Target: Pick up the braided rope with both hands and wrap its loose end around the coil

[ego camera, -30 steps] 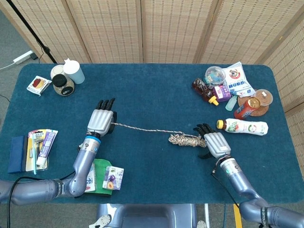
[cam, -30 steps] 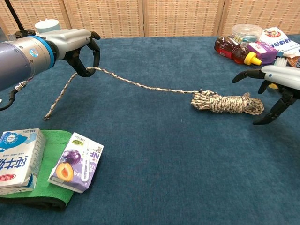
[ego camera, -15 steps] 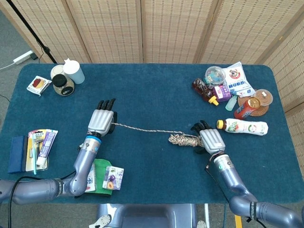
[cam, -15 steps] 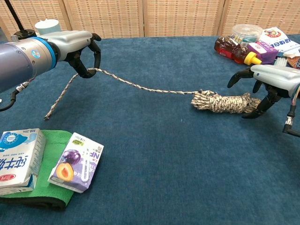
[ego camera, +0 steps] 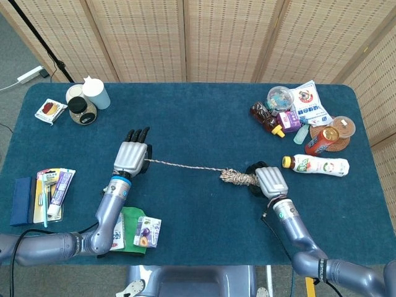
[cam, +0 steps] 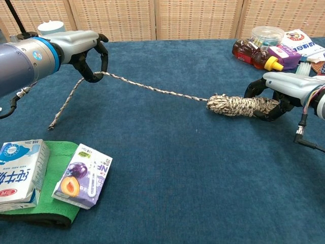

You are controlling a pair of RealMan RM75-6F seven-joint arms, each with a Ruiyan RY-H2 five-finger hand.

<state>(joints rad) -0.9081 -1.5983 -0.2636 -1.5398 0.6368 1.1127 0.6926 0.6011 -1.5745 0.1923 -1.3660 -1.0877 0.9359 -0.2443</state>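
Your left hand (cam: 84, 48) sits palm down at about nine o'clock from the table's centre, its forearm running back toward seven o'clock in the head view, and its fingers (cam: 104, 55) are hooked down loosely around the braided rope (cam: 152, 90), which passes through them above the blue cloth. From that hand the loose end (cam: 63, 107) hangs down toward seven o'clock in the chest view until its tip rests on the table (cam: 167, 173), while the long stretch runs off toward three o'clock, lifted clear of the cloth near your left hand and dropping to the coil (cam: 238, 105). The coil lies on its side on the cloth a little toward four o'clock from the centre of the table. Your right hand (cam: 284, 89) has come in low from the five o'clock side, wrist nearly level, and its dark fingers (cam: 254, 89) are wrapped over and under the three o'clock end of the coil, so it is grasping the coil there. In the head view the right hand (ego camera: 270, 180) covers that end, with only the nine o'clock part of the coil (ego camera: 234, 177) showing. A milk carton (cam: 18, 175) and a juice box (cam: 84, 175) lie near the seven o'clock corner on a green cloth (cam: 45, 206), well apart from the rope.
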